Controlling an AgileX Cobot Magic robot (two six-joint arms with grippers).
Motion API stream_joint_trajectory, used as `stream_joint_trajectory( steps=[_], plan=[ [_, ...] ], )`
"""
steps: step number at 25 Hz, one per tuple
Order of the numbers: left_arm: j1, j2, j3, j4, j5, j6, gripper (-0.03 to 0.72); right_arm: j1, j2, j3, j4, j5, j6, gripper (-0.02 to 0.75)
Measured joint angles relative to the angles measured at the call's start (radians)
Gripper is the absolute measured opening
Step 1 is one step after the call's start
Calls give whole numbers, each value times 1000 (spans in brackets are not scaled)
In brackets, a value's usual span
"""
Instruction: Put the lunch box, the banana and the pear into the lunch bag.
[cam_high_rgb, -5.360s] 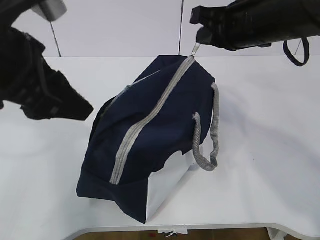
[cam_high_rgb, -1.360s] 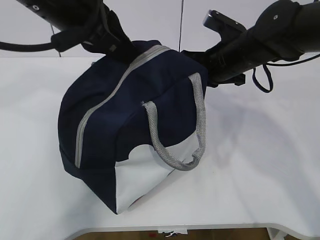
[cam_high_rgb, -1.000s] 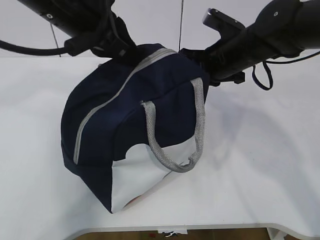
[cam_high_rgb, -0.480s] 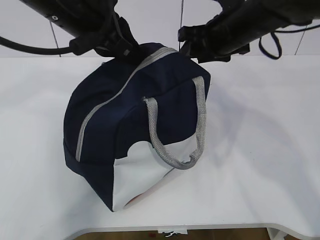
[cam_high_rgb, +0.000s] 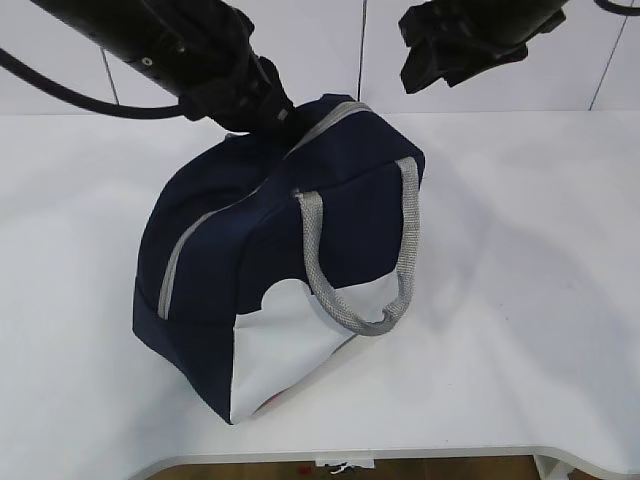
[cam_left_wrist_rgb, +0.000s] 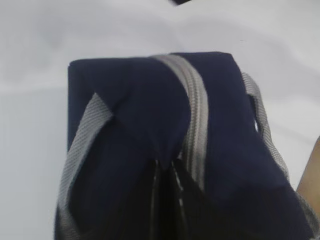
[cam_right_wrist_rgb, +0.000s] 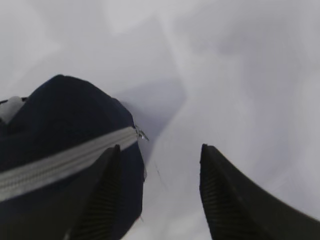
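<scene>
The lunch bag (cam_high_rgb: 270, 270) was seen in the centre of the exterior frame, resting on the white table (cam_high_rgb: 520, 300) with its grey zipper (cam_high_rgb: 215, 225) drawn closed and one grey handle (cam_high_rgb: 365, 250) hanging over the white side panel. The left gripper (cam_high_rgb: 262, 108) was pressed into the bag's top at the upper left of centre; in the left wrist view its fingers (cam_left_wrist_rgb: 167, 200) were seen pinched together on a fold of navy fabric beside the zipper. The right gripper (cam_right_wrist_rgb: 157, 195) was held at the upper right of the exterior frame, clear of the bag, its jaws spread apart and holding nothing.
</scene>
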Motion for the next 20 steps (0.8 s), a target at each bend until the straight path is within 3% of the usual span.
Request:
stream_joint_trajectory(
  steps=[7,10,15,20],
  plan=[
    [6,15,0,-12,28,-85,6,0,-23,-74,-72,269,0,391],
    [10,15,0,-12,61,-123,87,0,-23,-83,-78,315,0,391],
    [46,1,0,-12,106,-143,296,0,-26,-83,-97,325,0,391],
    [113,-64,0,-8,175,-150,335,0,-62,-83,-100,329,27,391]
  ],
)
